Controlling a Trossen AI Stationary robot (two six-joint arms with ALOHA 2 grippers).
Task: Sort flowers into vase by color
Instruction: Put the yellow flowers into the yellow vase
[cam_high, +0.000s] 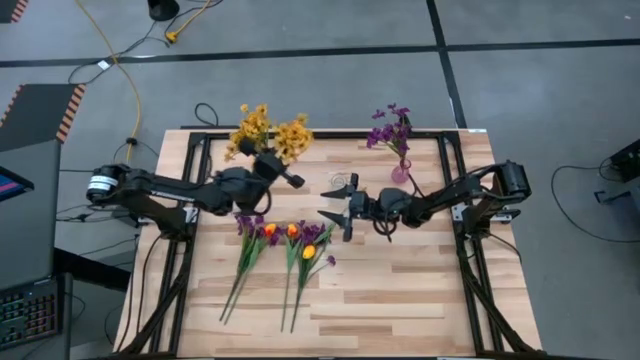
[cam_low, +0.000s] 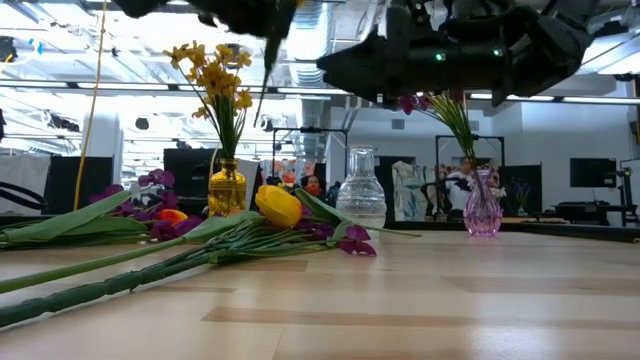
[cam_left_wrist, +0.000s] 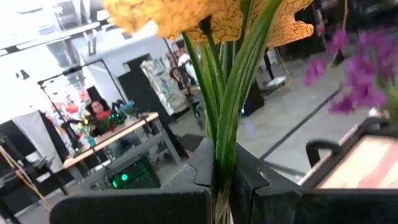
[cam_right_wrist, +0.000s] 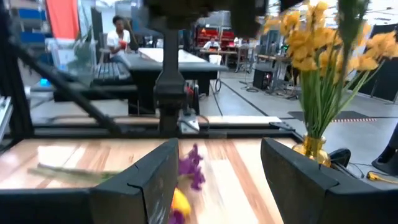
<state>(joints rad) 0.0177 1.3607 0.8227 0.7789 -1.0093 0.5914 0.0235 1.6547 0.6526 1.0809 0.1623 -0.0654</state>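
1. near half of table (cam_high: 400, 300): loose flowers (cam_high: 290, 255) lying flat, heads toward centre, stems pointing at near edge. two bunches side by side, left of centre; purple blooms mixed w/ orange-yellow tulip buds (cam_low: 278, 205).
2. handling, as a guess: very light, stems long and bendy, heads soft and easy to crush. best taken on bare green stem, below the leaves, not on the bloom. stems overlap, so could drag a neighbour along.
3. right gripper (cam_high: 337, 217): above table centre, just beside the loose heads, fingers spread wide, nothing between them.
4. left gripper (cam_high: 268, 163): further back, left of centre, clenched on a yellow-flower stem (cam_left_wrist: 225, 149), head up near the yellow bunch.
5. far edge, left: amber vase (cam_low: 227, 187) w/ yellow flowers (cam_high: 268, 133) already in.
6. far middle: clear glass vase (cam_low: 360, 196), looks unfilled.
7. far edge, right: pink vase (cam_low: 482, 210) w/ purple flowers (cam_high: 391, 128).
8. vases prob. glass, fragile, tippy w/ tall stems; slow entry at the neck.
9. surface: pale wood planks, black frame round edges, smooth, low grip for sliding stems.
10. room beyond: grey floor w/ dark tape lines, yellow cable (cam_high: 120, 70), benches, racks, ppl seated far off.
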